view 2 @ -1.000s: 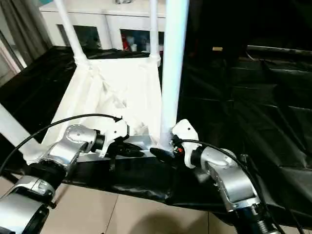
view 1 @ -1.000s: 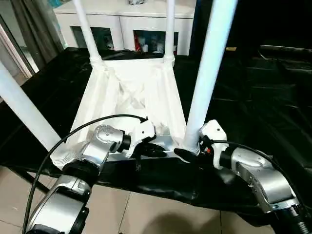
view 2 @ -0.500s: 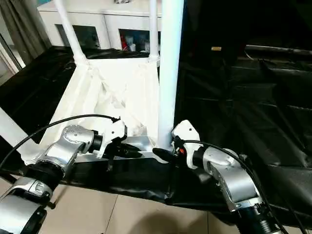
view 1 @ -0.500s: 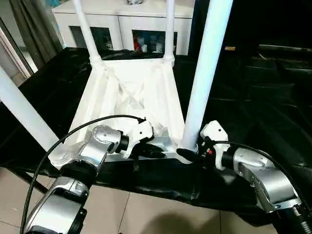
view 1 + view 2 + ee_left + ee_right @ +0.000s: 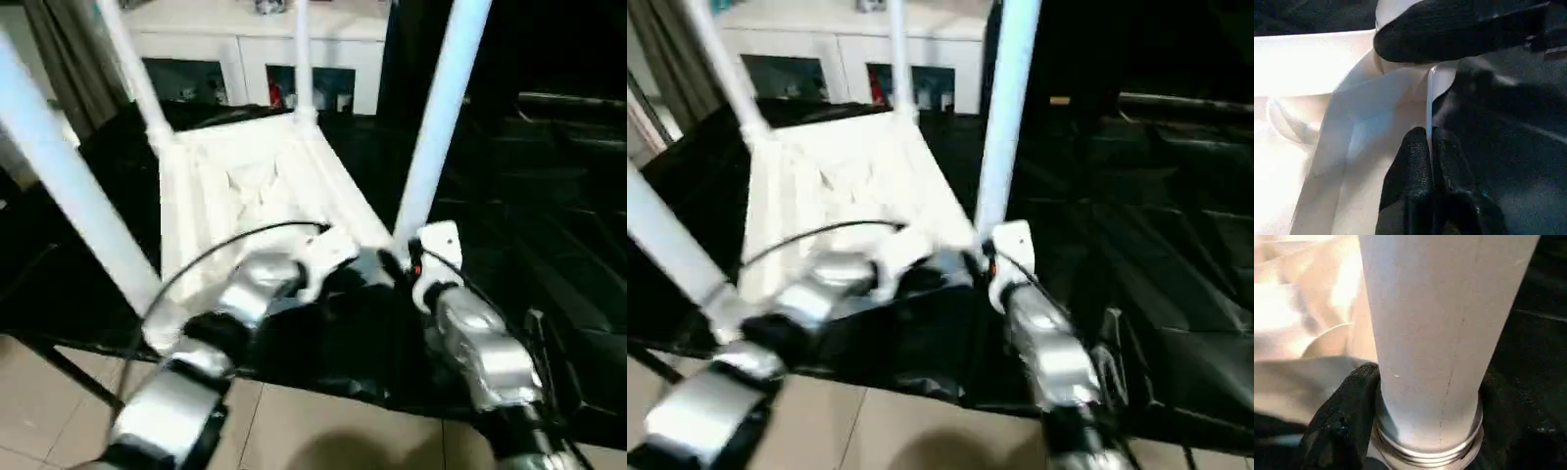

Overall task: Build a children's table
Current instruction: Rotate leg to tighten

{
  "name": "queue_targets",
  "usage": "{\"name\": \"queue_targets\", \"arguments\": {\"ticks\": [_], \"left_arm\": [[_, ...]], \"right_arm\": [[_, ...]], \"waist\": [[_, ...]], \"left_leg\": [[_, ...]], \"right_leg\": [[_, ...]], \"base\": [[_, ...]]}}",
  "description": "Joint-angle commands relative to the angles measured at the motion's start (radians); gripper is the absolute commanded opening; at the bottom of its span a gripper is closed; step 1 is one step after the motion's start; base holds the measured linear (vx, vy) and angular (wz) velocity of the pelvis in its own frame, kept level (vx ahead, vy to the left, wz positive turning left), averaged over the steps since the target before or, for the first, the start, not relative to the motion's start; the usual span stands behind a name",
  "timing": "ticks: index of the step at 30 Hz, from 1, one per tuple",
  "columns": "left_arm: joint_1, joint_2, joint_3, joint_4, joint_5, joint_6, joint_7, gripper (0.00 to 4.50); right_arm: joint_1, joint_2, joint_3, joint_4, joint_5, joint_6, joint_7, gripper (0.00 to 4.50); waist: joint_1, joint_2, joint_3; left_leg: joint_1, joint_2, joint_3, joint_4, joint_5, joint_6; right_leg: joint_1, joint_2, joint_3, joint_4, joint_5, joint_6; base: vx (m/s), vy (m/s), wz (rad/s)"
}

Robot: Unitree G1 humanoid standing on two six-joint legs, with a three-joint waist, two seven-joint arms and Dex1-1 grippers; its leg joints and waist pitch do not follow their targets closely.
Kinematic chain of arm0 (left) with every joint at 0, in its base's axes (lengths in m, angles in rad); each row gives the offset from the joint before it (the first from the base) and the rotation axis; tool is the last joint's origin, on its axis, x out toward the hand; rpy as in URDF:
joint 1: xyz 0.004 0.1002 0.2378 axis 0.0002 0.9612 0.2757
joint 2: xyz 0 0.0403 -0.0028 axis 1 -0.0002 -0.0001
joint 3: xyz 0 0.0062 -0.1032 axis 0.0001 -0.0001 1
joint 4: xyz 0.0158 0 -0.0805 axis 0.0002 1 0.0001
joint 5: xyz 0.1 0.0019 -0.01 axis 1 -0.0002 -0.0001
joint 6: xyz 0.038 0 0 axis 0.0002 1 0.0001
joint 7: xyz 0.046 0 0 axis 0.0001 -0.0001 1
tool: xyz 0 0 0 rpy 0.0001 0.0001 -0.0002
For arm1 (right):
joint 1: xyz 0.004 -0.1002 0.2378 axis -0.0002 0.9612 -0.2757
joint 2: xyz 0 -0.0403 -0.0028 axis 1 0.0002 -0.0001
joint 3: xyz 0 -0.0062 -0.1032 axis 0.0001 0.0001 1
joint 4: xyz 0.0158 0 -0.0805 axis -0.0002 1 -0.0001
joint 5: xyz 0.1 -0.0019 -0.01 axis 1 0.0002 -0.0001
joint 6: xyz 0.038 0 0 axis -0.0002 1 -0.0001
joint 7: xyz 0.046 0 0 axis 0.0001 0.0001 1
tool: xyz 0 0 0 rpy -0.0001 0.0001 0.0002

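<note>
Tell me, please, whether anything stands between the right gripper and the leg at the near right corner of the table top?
Nothing visible does: the right gripper already clasps the base of that leg, its black fingers against the tube.

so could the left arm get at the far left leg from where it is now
Probably not right now. The left gripper is pinched on the tabletop's near rim, and the far left leg stands at the opposite end of the top, though nothing blocks the way.
</note>
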Motion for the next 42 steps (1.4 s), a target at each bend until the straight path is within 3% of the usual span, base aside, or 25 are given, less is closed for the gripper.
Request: {"name": "queue_targets", "arguments": {"ticks": [1,5,8,14,18,22,24,27,29,33,34,37,42], "left_arm": [[-0.009,-0.066,-0.002,0.021,-0.016,-0.008,0.043,0.0],[-0.017,-0.065,0.008,0.033,-0.011,-0.034,0.045,0.0],[-0.011,-0.051,0.006,0.029,-0.012,-0.05,0.023,0.0],[0.025,0.013,0.006,0.001,-0.038,-0.095,-0.083,0.0],[0.053,0.075,0.01,-0.022,-0.065,-0.142,-0.214,0.0],[0.085,0.13,0.012,-0.071,-0.108,-0.141,-0.365,0.0],[0.095,0.149,0.012,-0.087,-0.119,-0.139,-0.408,0.0],[0.116,0.203,0.025,-0.116,-0.15,-0.114,-0.5,0.0],[0.117,0.213,0.029,-0.116,-0.155,-0.111,-0.513,0.0],[0.113,0.225,0.032,-0.112,-0.149,-0.119,-0.512,0.0],[0.113,0.226,0.035,-0.114,-0.15,-0.116,-0.511,0.0],[0.116,0.228,0.039,-0.124,-0.151,-0.11,-0.513,0.0],[0.123,0.234,0.039,-0.144,-0.156,-0.097,-0.523,0.0]], "right_arm": [[-0.009,0.051,0.06,0.051,-0.01,0.015,-0.007,2.67],[-0.005,0.064,0.056,0.052,-0.013,-0.006,-0.008,2.67],[-0.008,0.065,0.037,0.049,0.013,-0.041,0.007,3.37],[0.004,-0.019,0.085,-0.026,0.025,-0.006,0.161,3.84],[0.052,-0.13,0.134,-0.121,0.048,-0.006,0.345,3.84],[0.082,-0.21,0.152,-0.166,0.068,-0.01,0.464,3.84],[0.089,-0.228,0.148,-0.178,0.079,-0.007,0.495,3.84],[0.109,-0.293,0.146,-0.218,0.112,0.012,0.583,3.84],[0.111,-0.307,0.149,-0.224,0.117,0.017,0.6,3.84],[0.107,-0.316,0.159,-0.207,0.109,0.011,0.616,3.84],[0.106,-0.316,0.162,-0.202,0.104,0.008,0.618,3.57],[0.102,-0.312,0.166,-0.196,0.104,0.007,0.622,3.45],[0.097,-0.312,0.175,-0.197,0.112,0.01,0.631,3.01]], "waist": [[-0.003,-0.018,-0.05],[-0.001,-0.018,-0.05],[-0.001,-0.017,-0.05],[-0.001,-0.019,-0.05],[0.001,-0.024,-0.046],[0.002,-0.024,-0.045],[0.004,-0.02,-0.046],[0.009,-0.024,-0.047],[0.01,-0.022,-0.048],[0.01,-0.028,-0.048],[0.01,-0.032,-0.047],[0.011,-0.031,-0.046],[0.011,-0.032,-0.046]], "left_leg": [[-0.006,0.025,-0.012,-0.067,-0.195,0.051],[-0.008,0.024,-0.009,-0.065,-0.183,0.076],[-0.007,0.026,-0.01,-0.066,-0.193,0.078],[-0.011,0.027,-0.011,-0.067,-0.183,0.09],[-0.011,0.03,-0.009,-0.066,-0.193,0.106],[-0.009,0.034,-0.009,-0.07,-0.22,0.095],[-0.008,0.036,-0.011,-0.071,-0.219,0.093],[-0.01,0.039,-0.009,-0.07,-0.191,0.103],[-0.008,0.039,-0.008,-0.068,-0.189,0.102],[-0.011,0.036,-0.007,-0.065,-0.171,0.099],[-0.011,0.036,-0.006,-0.065,-0.171,0.099],[-0.01,0.036,-0.007,-0.067,-0.18,0.093],[-0.01,0.037,-0.007,-0.066,-0.171,0.09]], "right_leg": [[0.048,-0.046,0.035,-0.077,-0.303,-0.176],[0.049,-0.049,0.034,-0.078,-0.3,-0.181],[0.048,-0.05,0.034,-0.08,-0.325,-0.176],[0.052,-0.049,0.034,-0.076,-0.288,-0.185],[0.052,-0.05,0.036,-0.08,-0.326,-0.173],[0.047,-0.051,0.037,-0.081,-0.367,-0.178],[0.046,-0.053,0.038,-0.078,-0.356,-0.185],[0.048,-0.052,0.039,-0.068,-0.293,-0.205],[0.046,-0.053,0.039,-0.068,-0.29,-0.207],[0.047,-0.054,0.038,-0.066,-0.279,-0.211],[0.048,-0.054,0.038,-0.068,-0.293,-0.207],[0.046,-0.055,0.038,-0.07,-0.327,-0.197],[0.046,-0.054,0.039,-0.067,-0.305,-0.2]], "base": [[0.0,0.0,0.0],[0.0,0.0,0.0],[0.0,0.0,0.0],[0.0,0.0,0.0],[0.0,0.0,0.0],[0.0,0.0,0.0],[0.0,0.0,0.0],[0.0,0.0,0.0],[0.0,0.0,0.0],[0.0,0.0,0.0],[0.0,0.0,0.0],[0.0,0.0,0.0],[0.0,0.0,0.0]]}}
